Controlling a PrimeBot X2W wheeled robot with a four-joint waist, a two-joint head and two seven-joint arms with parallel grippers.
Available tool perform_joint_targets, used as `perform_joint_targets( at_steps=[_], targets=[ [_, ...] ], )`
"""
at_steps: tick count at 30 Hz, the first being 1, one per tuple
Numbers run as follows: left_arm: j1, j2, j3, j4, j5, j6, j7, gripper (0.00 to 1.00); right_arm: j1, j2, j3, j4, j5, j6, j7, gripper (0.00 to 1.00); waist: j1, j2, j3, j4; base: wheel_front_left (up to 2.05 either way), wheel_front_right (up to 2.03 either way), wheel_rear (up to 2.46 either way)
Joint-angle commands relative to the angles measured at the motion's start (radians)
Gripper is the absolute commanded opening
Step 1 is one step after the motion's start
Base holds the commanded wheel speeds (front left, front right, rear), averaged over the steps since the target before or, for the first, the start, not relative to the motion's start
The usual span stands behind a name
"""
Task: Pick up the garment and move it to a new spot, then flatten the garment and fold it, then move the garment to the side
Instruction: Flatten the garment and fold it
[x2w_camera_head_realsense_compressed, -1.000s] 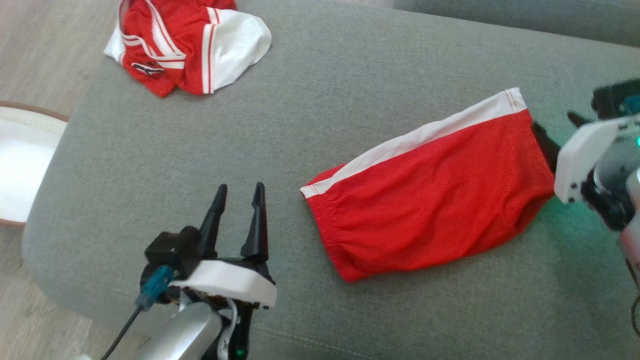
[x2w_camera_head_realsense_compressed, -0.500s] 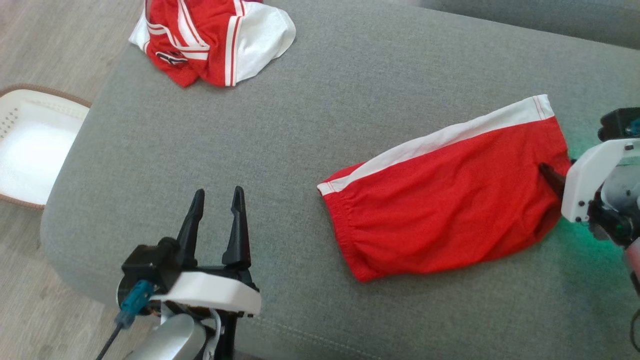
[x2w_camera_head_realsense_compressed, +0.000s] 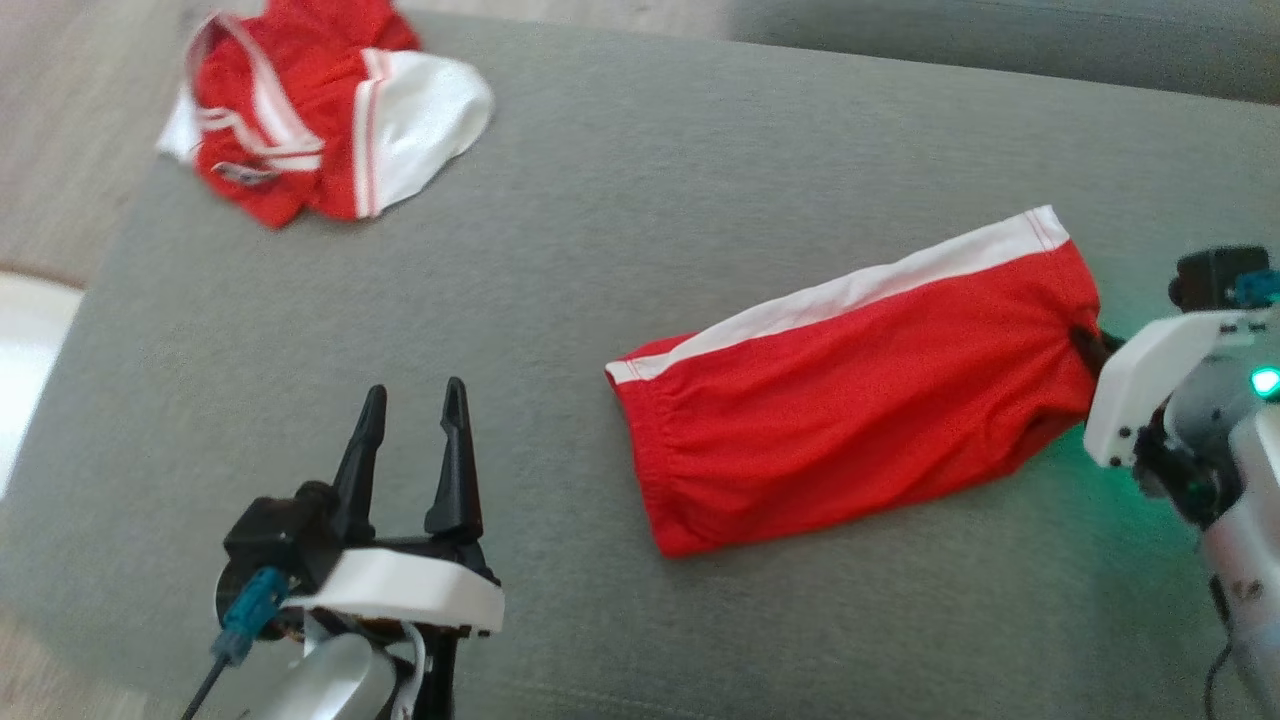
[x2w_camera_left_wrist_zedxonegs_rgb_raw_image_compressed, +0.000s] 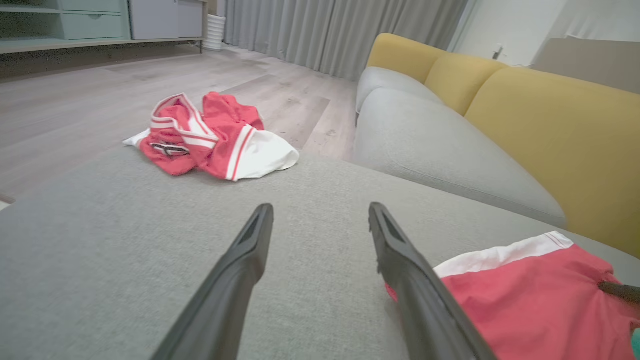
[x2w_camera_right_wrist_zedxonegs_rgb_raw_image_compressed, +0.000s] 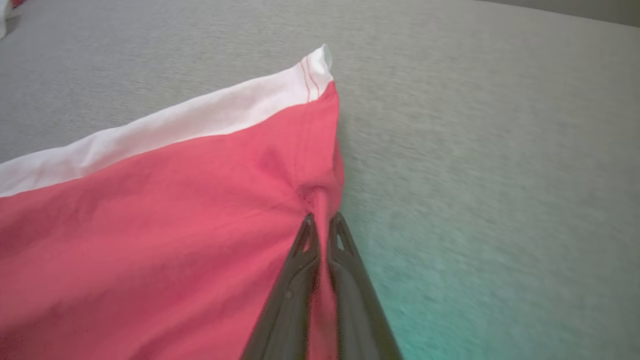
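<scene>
The garment (x2w_camera_head_realsense_compressed: 850, 385) is a pair of red shorts with a white side stripe, lying folded flat on the grey sofa seat (x2w_camera_head_realsense_compressed: 620, 200). My right gripper (x2w_camera_head_realsense_compressed: 1082, 340) is shut on a pinch of red cloth at the garment's right edge. In the right wrist view the two fingers (x2w_camera_right_wrist_zedxonegs_rgb_raw_image_compressed: 300, 260) squeeze a fold of the garment (x2w_camera_right_wrist_zedxonegs_rgb_raw_image_compressed: 150, 225) between them. My left gripper (x2w_camera_head_realsense_compressed: 412, 400) stands open over bare cushion, left of the garment, holding nothing. The left wrist view has its spread fingers (x2w_camera_left_wrist_zedxonegs_rgb_raw_image_compressed: 240, 270) and the garment (x2w_camera_left_wrist_zedxonegs_rgb_raw_image_compressed: 525, 295) at the lower right.
A second red-and-white garment (x2w_camera_head_realsense_compressed: 310, 155) lies crumpled at the seat's far left corner. A white basket (x2w_camera_head_realsense_compressed: 30, 340) sits on the wooden floor to the left. Yellow sofa backrests (x2w_camera_left_wrist_zedxonegs_rgb_raw_image_compressed: 550, 125) rise behind another grey cushion (x2w_camera_left_wrist_zedxonegs_rgb_raw_image_compressed: 440, 150).
My right gripper has closed on the garment's right edge, bunching the cloth there. The head camera has shifted, so the whole picture moved. The left gripper stays open.
</scene>
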Motion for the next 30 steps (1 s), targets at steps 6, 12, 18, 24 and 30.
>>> perform_joint_targets(
  at_steps=[6,12,18,24,30],
  targets=[
    [0.001,0.028,0.054,-0.026,0.002,-0.010,-0.018,1.00,0.100,0.087,-0.112,-0.106,-0.106,0.007,-0.031,0.00,0.0000,0.0000,-0.042,-0.195,0.00,0.00,0.00],
    [0.000,0.036,0.052,-0.020,0.012,-0.012,-0.018,1.00,0.174,0.151,-0.181,-0.202,-0.159,0.007,-0.022,0.00,0.0000,0.0000,-0.038,-0.267,0.00,0.00,0.00],
    [0.005,0.044,0.047,0.000,0.015,-0.014,-0.016,1.00,0.220,0.210,-0.239,-0.275,-0.204,0.007,-0.007,0.00,0.0000,0.0000,-0.039,-0.290,0.00,0.00,0.00],
    [0.013,0.034,0.044,0.016,0.008,-0.016,-0.016,1.00,0.241,0.249,-0.272,-0.329,-0.220,0.007,-0.010,0.00,0.0000,0.0000,-0.063,-0.246,0.00,0.00,0.00],
    [0.023,0.016,0.037,0.026,0.005,-0.019,-0.018,1.00,0.254,0.291,-0.190,-0.430,-0.172,0.007,0.005,0.00,0.0000,0.0000,-0.101,-0.181,0.00,0.00,0.00]
  ],
)
